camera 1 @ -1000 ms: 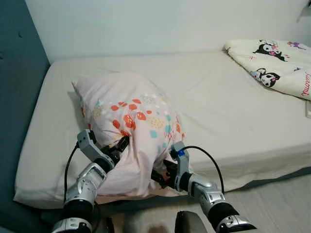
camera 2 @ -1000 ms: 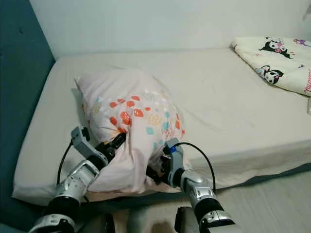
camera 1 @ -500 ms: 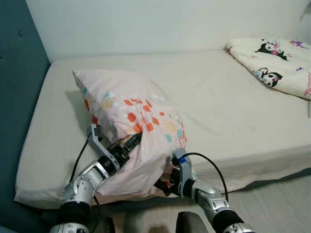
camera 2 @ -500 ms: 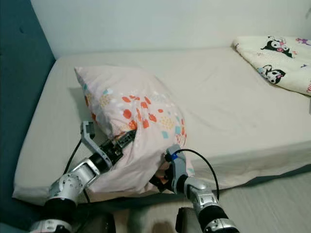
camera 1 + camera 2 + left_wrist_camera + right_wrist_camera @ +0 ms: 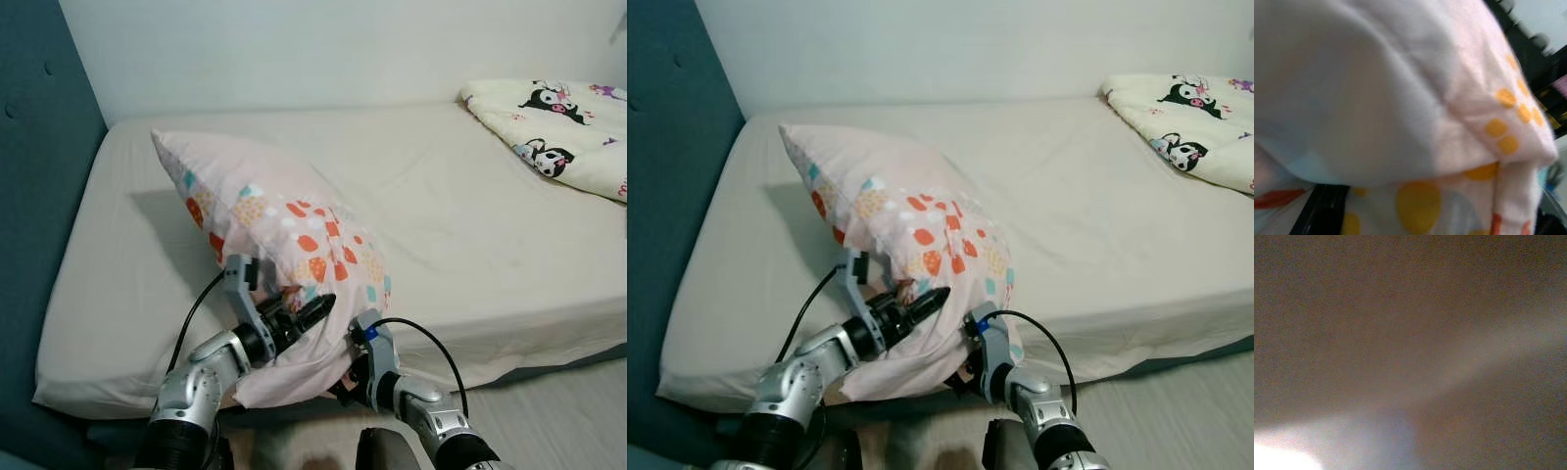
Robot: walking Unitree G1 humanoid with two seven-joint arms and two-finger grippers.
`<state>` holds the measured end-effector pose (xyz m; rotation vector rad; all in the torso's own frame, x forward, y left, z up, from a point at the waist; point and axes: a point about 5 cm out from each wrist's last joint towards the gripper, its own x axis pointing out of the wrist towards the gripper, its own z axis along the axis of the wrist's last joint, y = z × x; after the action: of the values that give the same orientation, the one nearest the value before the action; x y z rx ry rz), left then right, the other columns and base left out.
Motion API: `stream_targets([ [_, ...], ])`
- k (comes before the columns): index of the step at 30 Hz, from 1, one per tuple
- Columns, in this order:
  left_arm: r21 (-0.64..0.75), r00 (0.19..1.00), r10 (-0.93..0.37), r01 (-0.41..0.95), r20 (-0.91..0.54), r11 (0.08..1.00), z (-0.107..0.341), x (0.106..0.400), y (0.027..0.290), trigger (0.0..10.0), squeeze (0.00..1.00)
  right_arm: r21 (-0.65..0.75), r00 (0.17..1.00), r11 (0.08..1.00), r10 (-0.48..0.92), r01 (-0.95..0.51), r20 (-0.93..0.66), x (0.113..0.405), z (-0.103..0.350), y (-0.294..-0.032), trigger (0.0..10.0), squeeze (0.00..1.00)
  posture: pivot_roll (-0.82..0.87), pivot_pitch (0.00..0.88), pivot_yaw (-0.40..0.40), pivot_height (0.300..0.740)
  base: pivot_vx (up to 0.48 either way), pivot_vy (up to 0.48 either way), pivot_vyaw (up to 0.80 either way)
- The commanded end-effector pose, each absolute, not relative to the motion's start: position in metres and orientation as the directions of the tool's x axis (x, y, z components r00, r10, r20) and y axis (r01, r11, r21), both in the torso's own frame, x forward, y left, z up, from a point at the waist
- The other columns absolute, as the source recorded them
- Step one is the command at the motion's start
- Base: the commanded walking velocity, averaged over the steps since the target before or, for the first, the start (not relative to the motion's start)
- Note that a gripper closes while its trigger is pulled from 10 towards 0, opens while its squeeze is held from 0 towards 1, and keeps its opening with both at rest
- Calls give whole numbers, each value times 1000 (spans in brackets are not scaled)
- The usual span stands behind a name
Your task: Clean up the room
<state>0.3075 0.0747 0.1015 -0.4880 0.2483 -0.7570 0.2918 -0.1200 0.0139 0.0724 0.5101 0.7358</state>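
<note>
A pale pink pillow (image 5: pixel 279 220) with orange, teal and yellow spots lies tilted on the front left of the bed (image 5: pixel 470 225); its far corner points toward the headboard. My left gripper (image 5: pixel 312 310) is shut on the pillow's lower fabric and holds that end raised off the sheet. The left wrist view has the spotted fabric (image 5: pixel 1400 112) pressed close against the camera. My right gripper (image 5: pixel 349 380) is tucked under the pillow's near right corner at the mattress edge, hidden by the cloth. The right wrist view is dark and blurred.
A teal padded headboard (image 5: pixel 39 196) runs along the left. A cream blanket (image 5: pixel 558 137) with cartoon figures lies at the bed's far right. A white wall stands behind the bed. Grey floor (image 5: pixel 568 411) shows at the lower right.
The left gripper has moved up and to the right, lifting the pillow's near edge. The pillow has stretched out and tipped toward the right. The right gripper has stayed under its corner.
</note>
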Motion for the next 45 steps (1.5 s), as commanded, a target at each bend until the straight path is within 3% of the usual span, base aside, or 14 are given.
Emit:
stream_targets([
  [1,-464,655,-741,616,-147,636,90,302,50,10000,749,261,571,704,696,-660,-435,285,9,-104,10000,1000,64,133,-66,586,0,0,0],
  [2,-392,666,-706,599,-241,698,84,305,50,10000,114,256,581,714,687,-652,-436,286,9,-106,10000,1000,66,132,-65,586,0,0,0],
  [3,-373,666,-698,596,-263,710,82,305,49,10000,0,254,585,717,684,-649,-436,287,9,-106,10000,1000,66,132,-65,586,0,0,0],
  [5,-368,674,-686,585,-276,723,82,306,49,10000,0,253,588,720,681,-646,-436,287,10,-106,10000,1000,66,132,-64,586,0,0,0],
  [6,-367,678,-680,579,-279,728,81,306,49,9373,0,252,590,722,679,-644,-436,287,10,-107,10000,1000,66,132,-64,586,0,0,0],
  [8,-400,706,-652,533,-276,746,82,309,52,0,0,250,597,727,674,-639,-435,289,10,-107,10000,1000,66,129,-62,586,0,0,0],
  [16,-431,747,-620,490,-240,757,88,313,56,0,0,241,628,752,650,-614,-428,292,13,-110,10000,996,68,124,-62,586,0,0,0],
  [17,-436,756,-605,471,-248,767,89,313,57,0,0,238,635,757,644,-608,-427,293,13,-110,10000,702,68,124,-62,586,0,0,0],
  [20,-440,762,-595,457,-254,773,88,313,58,0,0,236,640,762,639,-604,-426,293,13,-110,10000,702,68,124,-62,586,0,0,0],
  [21,-436,769,-586,449,-256,780,89,313,59,0,0,231,649,768,632,-597,-423,294,13,-110,10000,78,68,122,-62,586,0,0,0],
  [22,-436,769,-586,449,-256,780,89,313,59,0,0,231,649,768,632,-597,-423,294,13,-110,10000,78,68,122,-62,586,0,0,0],
  [23,-427,773,-581,449,-256,785,89,313,59,0,0,225,656,773,627,-594,-421,294,14,-111,10000,0,68,122,-61,586,0,0,0],
  [38,-177,853,-479,449,-209,876,101,322,75,0,0,184,809,867,499,-464,-310,307,29,-117,10000,0,64,106,-56,586,0,0,0],
  [45,-78,941,-312,304,-131,949,122,339,115,0,0,95,930,937,346,-335,-128,318,61,-130,10000,0,53,77,-43,586,0,0,0],
])
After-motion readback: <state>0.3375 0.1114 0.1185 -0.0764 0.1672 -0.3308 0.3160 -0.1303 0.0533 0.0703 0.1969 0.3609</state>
